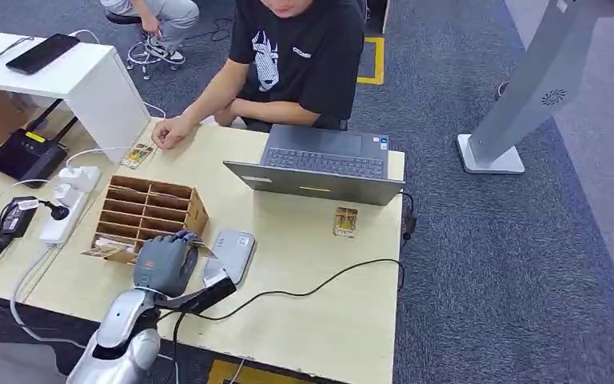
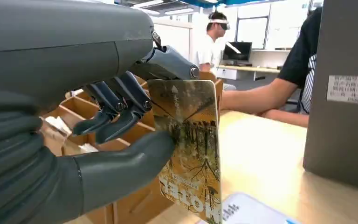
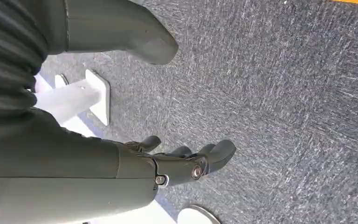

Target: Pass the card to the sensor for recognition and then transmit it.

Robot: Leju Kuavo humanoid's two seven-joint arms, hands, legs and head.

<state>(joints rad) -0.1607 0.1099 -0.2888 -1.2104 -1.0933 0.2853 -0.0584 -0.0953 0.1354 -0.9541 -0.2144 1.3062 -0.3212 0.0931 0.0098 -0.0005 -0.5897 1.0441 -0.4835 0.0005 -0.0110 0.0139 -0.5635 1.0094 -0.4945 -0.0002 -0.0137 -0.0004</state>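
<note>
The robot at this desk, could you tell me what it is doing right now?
The left hand pinches a card upright, between the wooden organizer and the grey sensor on the table; the card is not yet on the sensor. The right hand hangs open over the carpet. A person sits opposite, behind a laptop.

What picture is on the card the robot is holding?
A golden-yellow forest scene on the card, clearest in the left wrist view.

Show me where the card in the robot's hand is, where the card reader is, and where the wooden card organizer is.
card (image 2: 191,140), left wrist view, middle of its printed face.
card reader (image 1: 234,252), head view, its grey top.
wooden card organizer (image 1: 194,214), head view, right side wall.
</note>
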